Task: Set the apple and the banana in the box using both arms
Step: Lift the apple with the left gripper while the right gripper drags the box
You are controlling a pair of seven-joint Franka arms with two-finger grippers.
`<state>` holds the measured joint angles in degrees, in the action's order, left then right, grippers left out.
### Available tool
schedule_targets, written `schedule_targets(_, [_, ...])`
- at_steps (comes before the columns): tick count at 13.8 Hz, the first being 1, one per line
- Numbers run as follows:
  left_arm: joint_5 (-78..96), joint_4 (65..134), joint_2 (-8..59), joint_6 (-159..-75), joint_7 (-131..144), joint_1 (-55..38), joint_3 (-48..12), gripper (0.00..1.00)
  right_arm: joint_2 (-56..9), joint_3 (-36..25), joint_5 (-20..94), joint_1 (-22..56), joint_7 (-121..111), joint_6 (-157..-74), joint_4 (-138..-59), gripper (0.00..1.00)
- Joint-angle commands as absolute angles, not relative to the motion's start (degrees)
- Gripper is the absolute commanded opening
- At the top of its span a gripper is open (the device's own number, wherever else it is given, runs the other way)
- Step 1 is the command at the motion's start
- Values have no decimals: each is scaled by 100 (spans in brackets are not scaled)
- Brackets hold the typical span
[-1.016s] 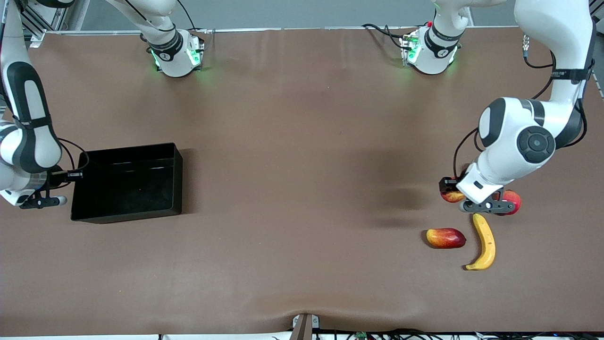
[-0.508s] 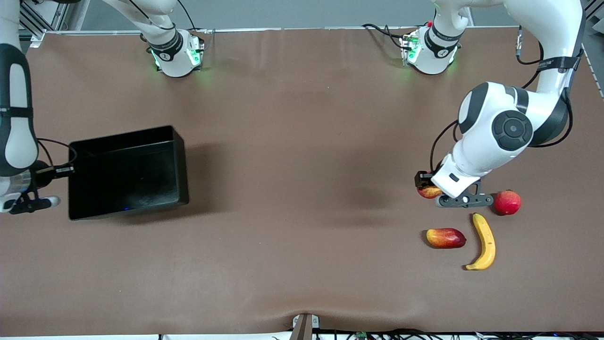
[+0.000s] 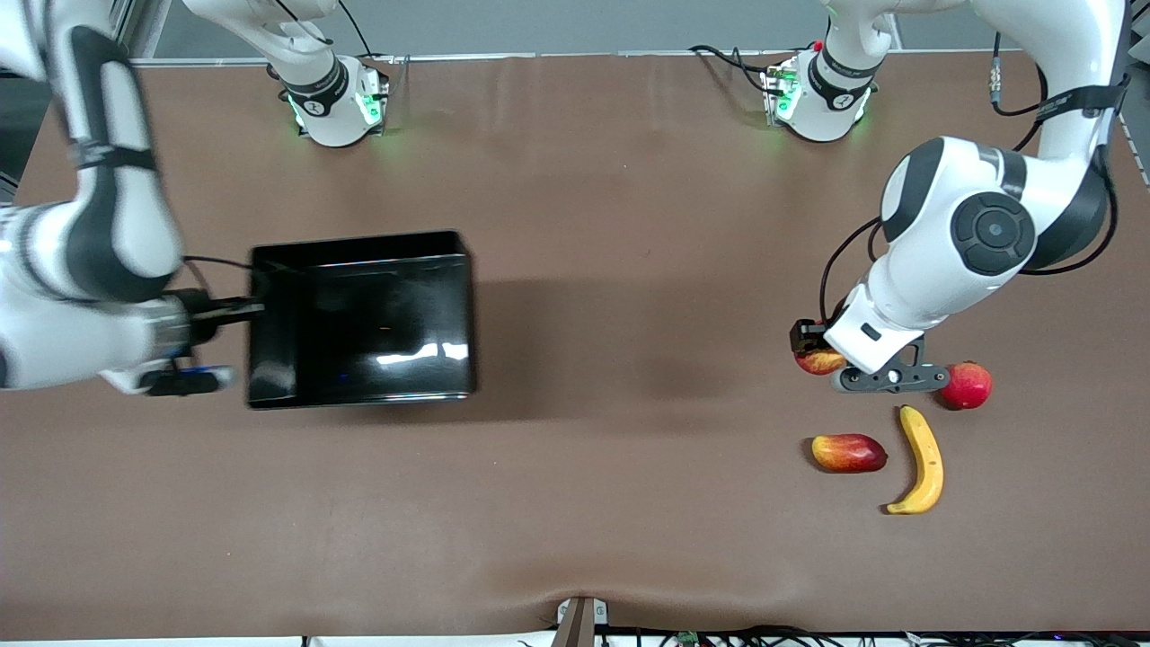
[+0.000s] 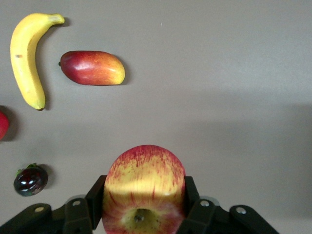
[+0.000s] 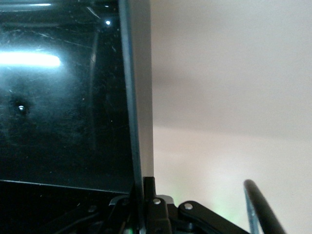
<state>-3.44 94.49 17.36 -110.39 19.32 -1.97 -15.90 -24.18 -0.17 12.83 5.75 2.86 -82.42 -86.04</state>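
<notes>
- No brand, label or writing can be read on anything in view.
- The box (image 3: 359,319) is a glossy black plastic tray, rectangular with low walls, catching white glare on its floor.
- The right gripper (image 3: 235,310) is fully closed on the box's wall at the right arm's end, the thin wall pinched between its fingers (image 5: 146,195).
- The apple (image 4: 144,187) is round and smooth, red streaked with yellow, with a yellowish stem dimple.
- The left gripper (image 4: 144,209) is partly closed around the apple, holding it above the brown table (image 3: 611,225) near the left arm's end.
- The banana (image 3: 922,459) is long, curved, yellow and dark-specked; it lies on the table beside an elongated red-yellow fruit (image 3: 848,452).
- A round red fruit (image 3: 966,385) lies just beside the left gripper.
</notes>
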Motion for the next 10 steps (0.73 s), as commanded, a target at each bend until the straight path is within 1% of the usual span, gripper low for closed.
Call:
schedule_targets(1, [-448, 9273, 1696, -10522, 1969, -150, -1617, 0, -2338, -88, 1494, 1666, 1508, -8804, -8727, 0])
schedule_targets(5, [-457, 9272, 1609, -10284, 1951, -149, -1617, 0, -2540, -88, 1696, 2442, 2151, -9745, -8885, 0])
schedule_targets(10, [-457, 9202, 1608, -10274, 1951, -167, -1626, 0, -3163, -88, 1705, 3225, 3285, -10993, -8895, 0])
